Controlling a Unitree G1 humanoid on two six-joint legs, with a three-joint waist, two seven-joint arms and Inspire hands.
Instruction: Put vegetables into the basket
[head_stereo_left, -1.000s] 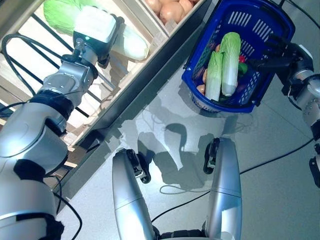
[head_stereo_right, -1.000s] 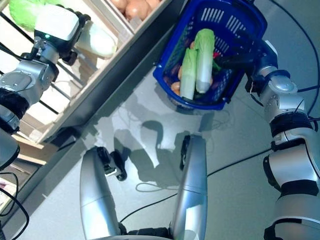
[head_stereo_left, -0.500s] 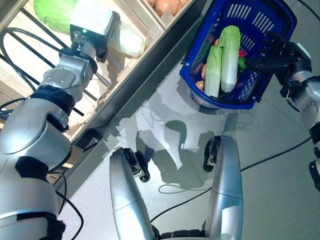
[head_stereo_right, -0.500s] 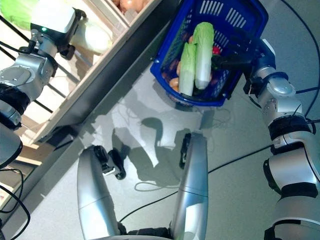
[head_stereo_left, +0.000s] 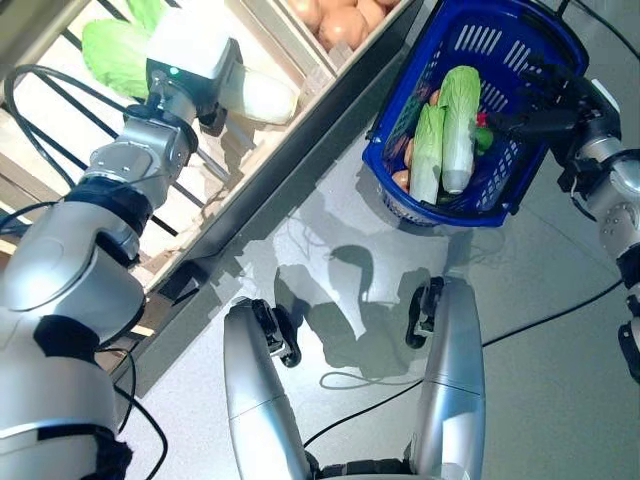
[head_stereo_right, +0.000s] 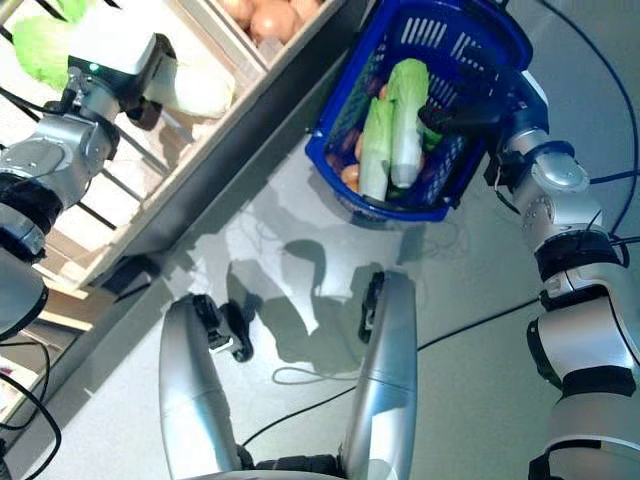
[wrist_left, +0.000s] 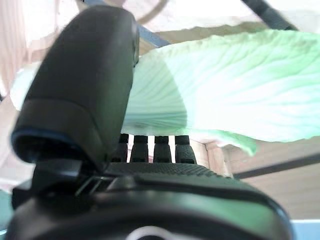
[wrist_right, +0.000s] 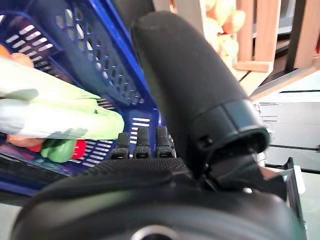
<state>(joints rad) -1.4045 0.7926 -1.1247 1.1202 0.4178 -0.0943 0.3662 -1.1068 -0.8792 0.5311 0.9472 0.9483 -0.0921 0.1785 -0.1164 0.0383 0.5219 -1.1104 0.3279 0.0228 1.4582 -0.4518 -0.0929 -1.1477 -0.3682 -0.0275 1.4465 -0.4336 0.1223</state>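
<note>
The blue basket stands on the grey floor by the stand. In it lie two long napa cabbages on top of small orange, red and green vegetables. My right hand is over the basket's right rim with straight fingers, and in the right wrist view the basket wall shows past them. My left hand reaches into the stand's shelf at another napa cabbage. In the left wrist view that cabbage lies close over the straight fingers, beside the raised thumb.
The wooden stand with crates runs along the left. Its dark base edge slants up toward the basket. Grey floor spreads to the right and in front.
The whole picture has shifted slightly. My left hand stays at the cabbage on the shelf. My right hand stays over the basket's rim.
</note>
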